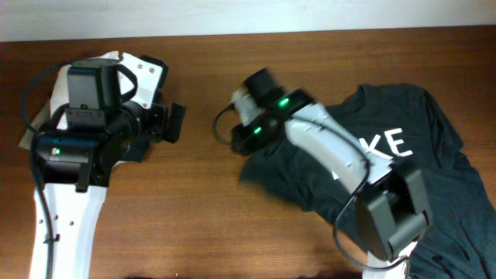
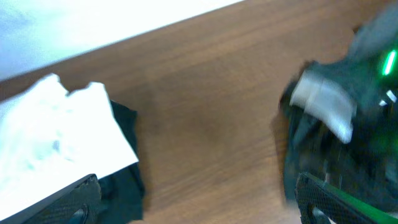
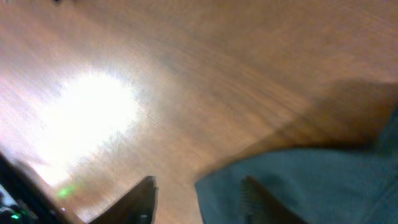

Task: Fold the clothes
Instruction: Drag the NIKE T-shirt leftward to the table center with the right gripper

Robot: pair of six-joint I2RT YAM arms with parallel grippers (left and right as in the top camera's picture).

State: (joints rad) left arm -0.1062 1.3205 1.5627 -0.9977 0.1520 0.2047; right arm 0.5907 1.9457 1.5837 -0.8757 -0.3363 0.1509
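Right pincer [image 3: 199, 188], jaws parted and gripping nothing, sits over the near edge of the black NIKE T-shirt [image 1: 434, 147] rumpled at the tabletop's [image 1: 209, 194] right, so a finger may snag and drag the cloth on lifting; left pincer [image 1: 174, 122] stands wide open, empty.

The overhead view looks straight down on the table [image 1: 201, 217]; the right wrist view skims close over that same wood, the left from higher up.

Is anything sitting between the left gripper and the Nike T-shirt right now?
Nothing lies on the table between the left gripper and the T-shirt, only bare wood. But the right gripper hangs over the shirt's nearest edge, so it partly blocks that side.
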